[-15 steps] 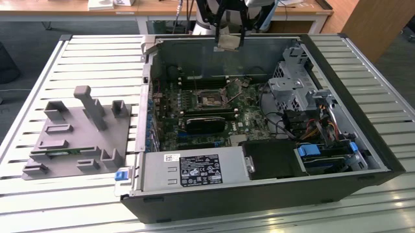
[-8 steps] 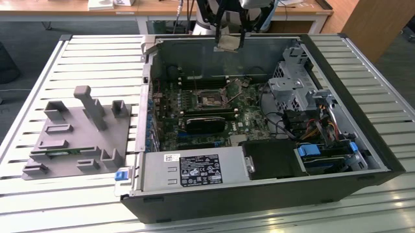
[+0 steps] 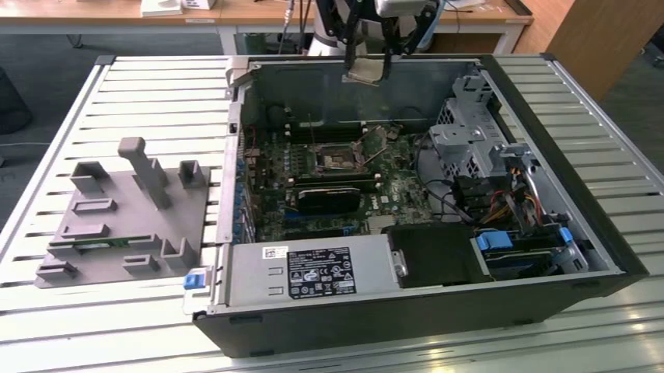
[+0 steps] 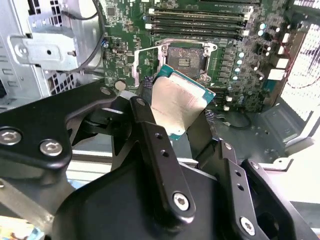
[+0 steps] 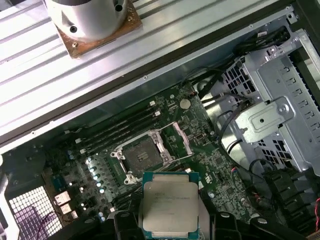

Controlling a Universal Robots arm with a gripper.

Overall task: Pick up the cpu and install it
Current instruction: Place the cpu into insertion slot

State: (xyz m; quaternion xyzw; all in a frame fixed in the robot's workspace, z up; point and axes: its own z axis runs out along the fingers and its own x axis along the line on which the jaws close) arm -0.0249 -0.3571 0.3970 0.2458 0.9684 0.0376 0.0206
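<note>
My gripper (image 3: 382,56) hangs over the back wall of the open computer case (image 3: 581,155), shut on the cpu (image 3: 365,73). The cpu is a flat square chip with a silvery top and a thin green edge. In the second wrist view the cpu (image 4: 176,100) sits tilted between two black fingers (image 4: 150,135), above the motherboard. In the first wrist view the cpu (image 5: 170,202) shows its metal top, a short way from the black square socket (image 5: 140,152). The socket (image 3: 334,162) lies uncovered on the board, its metal retaining frame (image 3: 375,137) swung up beside it.
A metal drive cage (image 3: 472,140) and loose cables (image 3: 498,203) fill the case on the exterior view's right. The power supply (image 3: 311,272) sits at the near side. A grey fixture (image 3: 124,210) stands on the slatted table, and my arm's round silver base stands behind the case.
</note>
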